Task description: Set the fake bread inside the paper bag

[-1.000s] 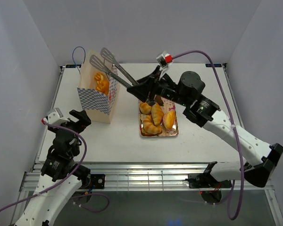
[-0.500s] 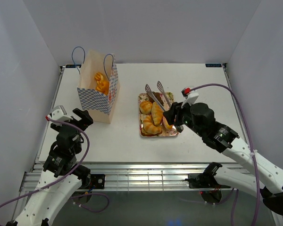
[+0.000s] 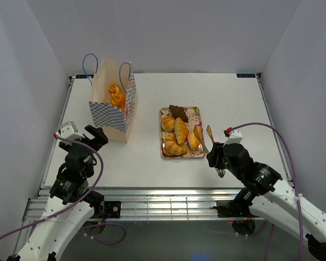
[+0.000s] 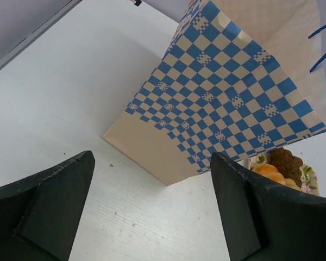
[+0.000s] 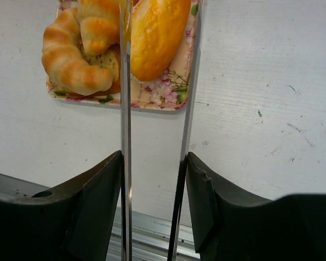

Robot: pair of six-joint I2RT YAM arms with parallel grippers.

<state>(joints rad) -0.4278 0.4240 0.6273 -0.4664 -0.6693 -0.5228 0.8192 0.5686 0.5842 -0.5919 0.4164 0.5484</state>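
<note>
Glossy, likely light and slippery fake bread (image 3: 180, 131) is piled on a floral tray (image 3: 195, 112) right of the paper bag (image 3: 112, 111), best pinched mid-loaf by tongs (image 5: 124, 109) gripped in the right gripper's (image 5: 152, 202) jaws; the left gripper's (image 4: 152, 212) jaws are spread empty.

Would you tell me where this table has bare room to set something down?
Free: the far strip behind the tray, the table's right side, the middle between bag and tray. Crowded: the tray's near right corner, where the right hand holds tongs.
</note>
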